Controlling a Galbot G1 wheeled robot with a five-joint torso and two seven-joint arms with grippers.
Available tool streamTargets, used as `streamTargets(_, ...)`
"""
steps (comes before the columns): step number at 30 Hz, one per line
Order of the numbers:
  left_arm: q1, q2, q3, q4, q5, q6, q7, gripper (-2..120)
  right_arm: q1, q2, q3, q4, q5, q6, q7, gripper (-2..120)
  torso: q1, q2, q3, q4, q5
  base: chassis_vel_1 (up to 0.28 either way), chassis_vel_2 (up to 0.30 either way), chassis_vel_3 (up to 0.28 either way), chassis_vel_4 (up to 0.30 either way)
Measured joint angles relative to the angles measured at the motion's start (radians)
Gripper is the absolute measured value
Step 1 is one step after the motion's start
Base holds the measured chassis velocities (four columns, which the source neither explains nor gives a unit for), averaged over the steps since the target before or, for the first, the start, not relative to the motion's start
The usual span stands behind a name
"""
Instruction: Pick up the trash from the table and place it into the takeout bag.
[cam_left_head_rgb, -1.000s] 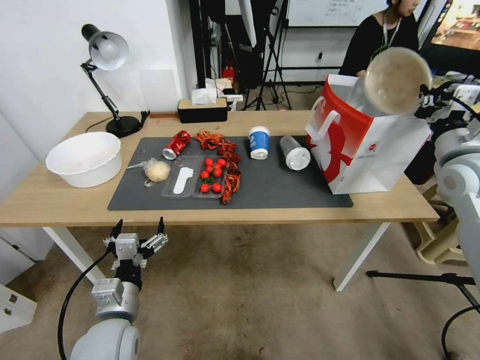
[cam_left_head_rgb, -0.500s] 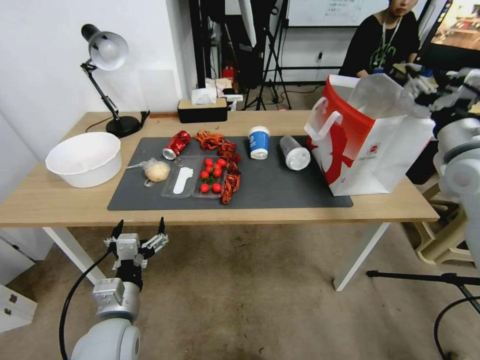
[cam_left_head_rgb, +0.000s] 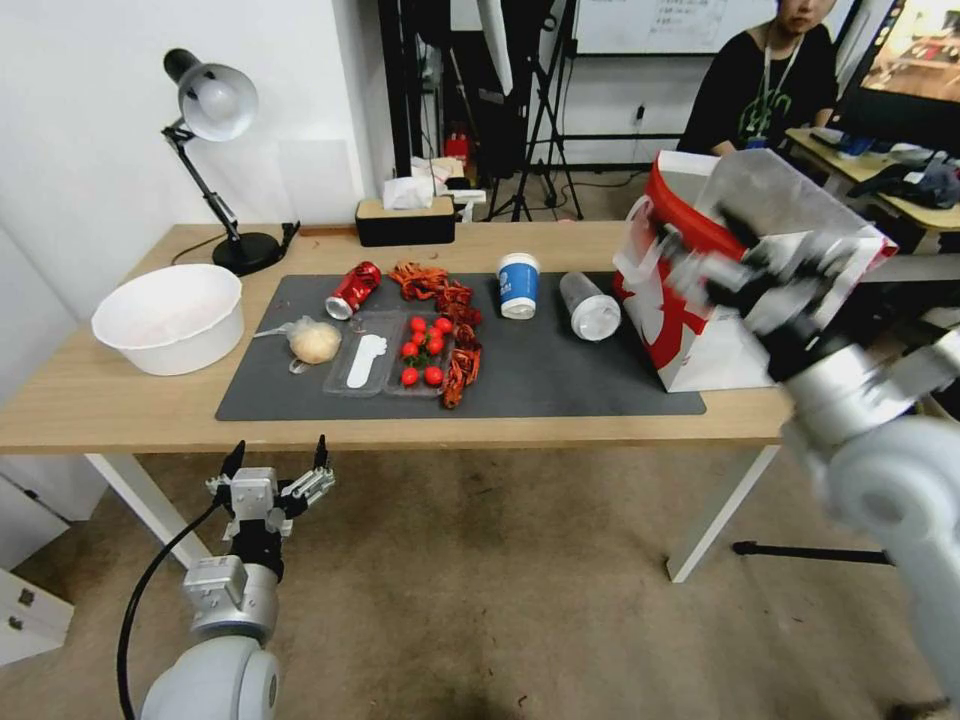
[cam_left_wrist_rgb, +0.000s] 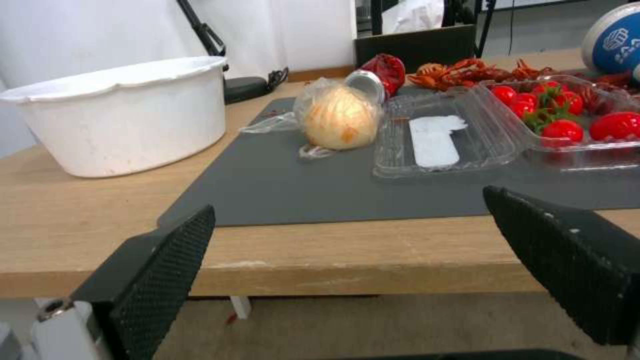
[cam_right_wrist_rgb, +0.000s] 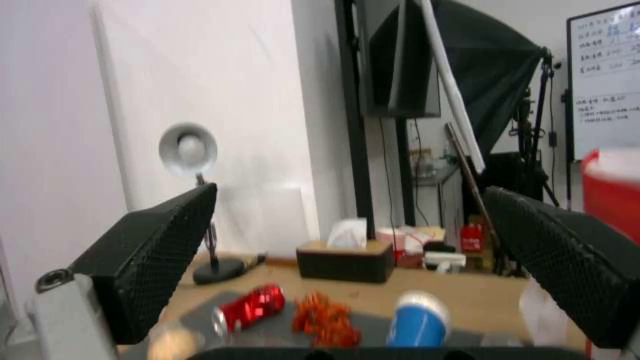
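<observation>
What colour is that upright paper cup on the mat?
The paper cup is blue with a white rim and base, clearest in the head view.

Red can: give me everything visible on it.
The red can looks like glossy red metal with a silver end, dented along its body. It lies on its side on the dark grey mat, toward the mat's far left corner, silver end pointing toward the robot. The wrapped beige lump sits nearer the robot, the clear plastic tray is beside that, and the red crayfish shells lie to its right. No claw touches it. Contact with its neighbours cannot be told.
</observation>
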Motion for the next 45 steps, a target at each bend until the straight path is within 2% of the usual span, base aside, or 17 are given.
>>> streamTargets(1,-0.001,0.002,0.000,0.002,-0.001,0.000,0.000,100,-0.044,0.016,-0.022,0.003,-0.079,0.023,0.009,100,0.000,0.000,0.000,-0.0001,0.0002,0.000,0.000,0.000,0.000)
streamTargets(3,-0.001,0.002,-0.001,0.003,-0.001,-0.001,0.000,100,-0.062,0.025,-0.028,0.003,-0.112,0.036,0.012,100,0.000,0.000,0.000,0.0000,0.0000,0.000,0.000,0.000,0.000)
streamTargets(5,-0.004,0.003,-0.001,0.009,-0.002,-0.003,0.000,100,-0.149,0.074,-0.066,-0.003,-0.251,0.076,0.057,100,0.000,0.000,0.000,-0.0001,0.0002,0.000,0.000,0.000,0.000)
streamTargets(7,-0.005,0.003,-0.001,0.010,-0.002,-0.004,0.000,100,-0.165,0.083,-0.076,-0.007,-0.275,0.084,0.071,100,0.000,0.000,0.000,-0.0001,0.0000,0.000,0.000,0.000,0.000)
streamTargets(10,-0.007,0.003,-0.001,0.013,-0.003,-0.005,0.000,100,-0.247,0.136,-0.134,-0.046,-0.398,0.146,0.124,100,0.000,0.000,0.000,0.0000,0.0000,0.000,0.000,0.000,0.000)
streamTargets(20,-0.009,0.007,0.000,0.019,-0.004,-0.007,-0.001,100,-0.320,0.185,-0.191,-0.094,-0.487,0.207,0.168,100,0.000,0.000,0.000,-0.0001,-0.0001,0.000,0.000,0.000,0.000)
streamTargets(21,-0.009,0.008,0.000,0.020,-0.004,-0.010,-0.001,100,-0.343,0.204,-0.210,-0.132,-0.530,0.250,0.173,100,0.000,0.000,0.000,-0.0001,0.0001,0.000,0.000,0.000,0.000)
streamTargets(29,-0.009,0.010,-0.002,0.023,-0.004,-0.015,-0.001,100,-0.377,0.225,-0.242,-0.180,-0.565,0.297,0.185,100,0.000,0.000,0.000,-0.0001,0.0002,0.000,0.000,0.000,0.000)
streamTargets(33,-0.006,0.017,-0.008,0.028,-0.009,-0.024,-0.002,100,-0.404,0.259,-0.276,-0.256,-0.640,0.347,0.196,100,0.000,0.000,0.000,-0.0001,0.0001,0.000,0.000,0.000,0.000)
streamTargets(36,-0.005,0.018,-0.008,0.027,-0.010,-0.024,-0.002,100,-0.391,0.260,-0.283,-0.259,-0.641,0.338,0.210,100,0.000,0.000,0.000,-0.0001,0.0000,0.000,0.000,0.000,0.000)
streamTargets(38,-0.004,0.021,-0.007,0.020,-0.011,-0.024,-0.002,100,-0.339,0.261,-0.298,-0.250,-0.632,0.287,0.261,100,0.000,0.000,0.000,-0.0002,0.0002,0.000,0.000,0.000,0.000)
streamTargets(39,-0.002,0.023,-0.007,0.017,-0.012,-0.025,-0.002,100,-0.265,0.256,-0.312,-0.244,-0.603,0.230,0.310,100,0.000,0.000,0.000,0.0000,0.0002,0.000,0.000,0.000,0.000)
streamTargets(40,-0.002,0.023,-0.007,0.017,-0.012,-0.025,-0.002,100,-0.265,0.256,-0.312,-0.244,-0.603,0.230,0.310,100,0.000,0.000,0.000,0.0000,0.0002,0.000,0.000,0.000,0.000)
streamTargets(42,0.000,0.024,-0.006,0.008,-0.014,-0.026,-0.002,100,-0.152,0.238,-0.339,-0.237,-0.514,0.134,0.366,100,0.000,0.000,0.000,0.0000,0.0002,0.000,0.000,0.000,0.000)
streamTargets(45,0.002,0.023,-0.005,0.004,-0.014,-0.026,-0.002,100,-0.068,0.228,-0.368,-0.260,-0.467,0.085,0.405,100,0.000,0.000,0.000,-0.0001,0.0001,0.000,0.000,0.000,0.000)
